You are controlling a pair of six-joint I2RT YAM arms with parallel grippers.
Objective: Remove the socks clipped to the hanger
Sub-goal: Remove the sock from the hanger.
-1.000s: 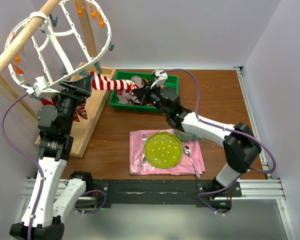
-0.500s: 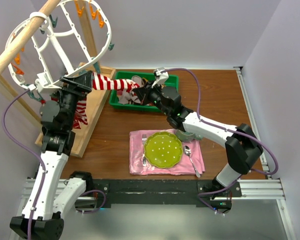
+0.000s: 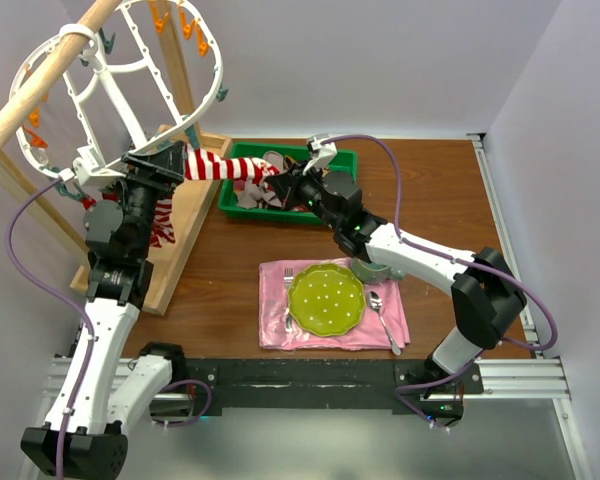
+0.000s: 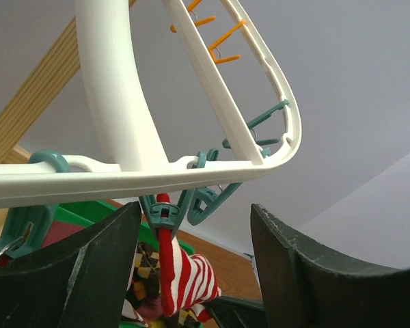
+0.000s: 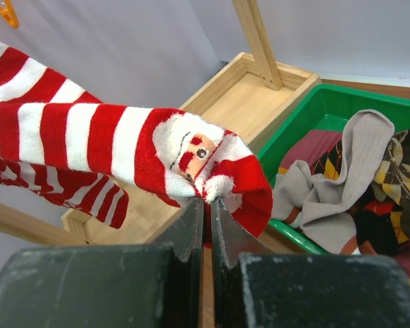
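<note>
Left pincer (image 4: pixel 195 225): fingers wide apart, up under the hanger (image 4: pixel 116 102) rim, gripping nothing!
Between its fingers: a teal clip (image 4: pixel 165 213) hangs off that rim, biting the cuff of the striped sock (image 4: pixel 181 273). Whether a finger touches the clip, can't tell.
Right pincer (image 5: pixel 206 219): fingers pressed together, clamped on the sock's toe end, right under the Santa face.
Sock line: stretched taut through the air from the clip across to the right pincer.
Below-left of right pincer: a second sock (image 5: pixel 61 184), striped too, hanging lower down over the wooden rack (image 5: pixel 225 96).
Right of right pincer: green bin (image 5: pixel 307 102), a grey sock (image 5: pixel 348 157) heaped on darker ones.
Counter (image 3: pixel 430 190): brown wood. Nearer the arm bases, a pink napkin (image 3: pixel 275 300) under a green plate (image 3: pixel 325 298), cutlery either side.
Room: plain pale walls.
</note>
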